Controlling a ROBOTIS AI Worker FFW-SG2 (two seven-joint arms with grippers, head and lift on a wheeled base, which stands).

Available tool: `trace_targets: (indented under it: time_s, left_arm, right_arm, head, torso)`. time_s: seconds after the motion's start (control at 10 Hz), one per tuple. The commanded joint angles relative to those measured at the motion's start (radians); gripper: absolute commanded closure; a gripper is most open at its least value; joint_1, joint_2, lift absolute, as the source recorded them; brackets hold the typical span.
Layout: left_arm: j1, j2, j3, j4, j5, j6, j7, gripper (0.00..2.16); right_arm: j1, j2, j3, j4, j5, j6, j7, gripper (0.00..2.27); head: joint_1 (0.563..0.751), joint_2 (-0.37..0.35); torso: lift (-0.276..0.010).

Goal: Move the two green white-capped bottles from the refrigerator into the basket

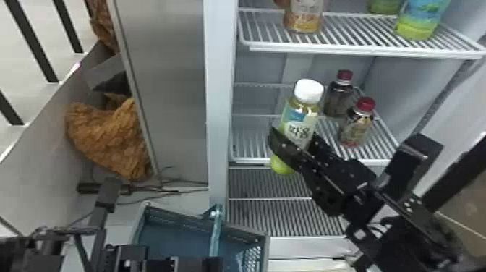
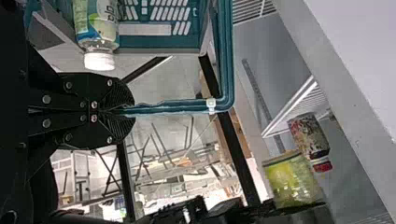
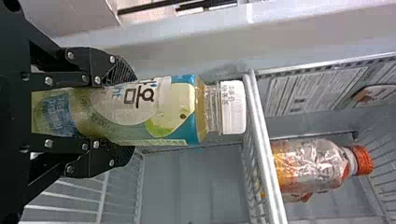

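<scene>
Before the refrigerator shelves: your right gripper [image 3: 128, 113] pinched a green white-capped bottle [image 3: 163, 109], fingers parted by its width and pressed on both sides.
Held bottle: raised well off the shelf [image 1: 249, 144], cap uppermost, tilted slightly in the head view.
Basket [image 1: 170, 213]: below, near the refrigerator's front; your left gripper [image 2: 128, 111] was pressed together on its handle [image 2: 173, 108].
Other white-capped bottle [image 2: 97, 28]: appeared to lie inside the basket, beside its slotted wall.
Step in hand: judged to be taking out the second bottle.
Next move: you needed to draw it clear of the shelf edge, carry it toward the basket's opening, lower it past the handle, then release.
Red-capped bottles [image 1: 340, 96] [image 1: 356, 124]: stood behind the held one; judged a knocking risk if you swung inward.
</scene>
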Motion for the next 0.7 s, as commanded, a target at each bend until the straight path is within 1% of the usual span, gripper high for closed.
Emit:
trace_targets:
  time_s: [0.0,0.2,0.4,0.6]
  left_arm:
    - [-0.002,0.002,-0.002,-0.001,-0.006,0.001,0.0,1.18]
    - [-0.005,0.003,-0.002,-0.001,-0.01,0.001,0.0,1.18]
    - [-0.007,0.005,-0.002,0.002,-0.014,0.001,0.0,1.18]
    - [-0.007,0.005,-0.002,-0.001,-0.018,0.001,0.0,1.18]
  right_arm:
    - [0.053,0.007,-0.027,-0.067,-0.002,0.062,0.014,0.96]
    - [0.122,0.018,-0.063,-0.138,-0.002,0.126,0.037,0.94]
    - [0.179,0.025,-0.093,-0.19,-0.026,0.195,0.07,0.94]
    - [0.201,0.025,-0.093,-0.202,-0.06,0.241,0.096,0.94]
  head:
    - [0.695,-0.092]
    - [0.695,-0.1]
    - [0.695,-0.11]
    - [0.695,-0.11]
  torso:
    - [-0.263]
    - [-0.263]
    - [-0.263]
    - [-0.263]
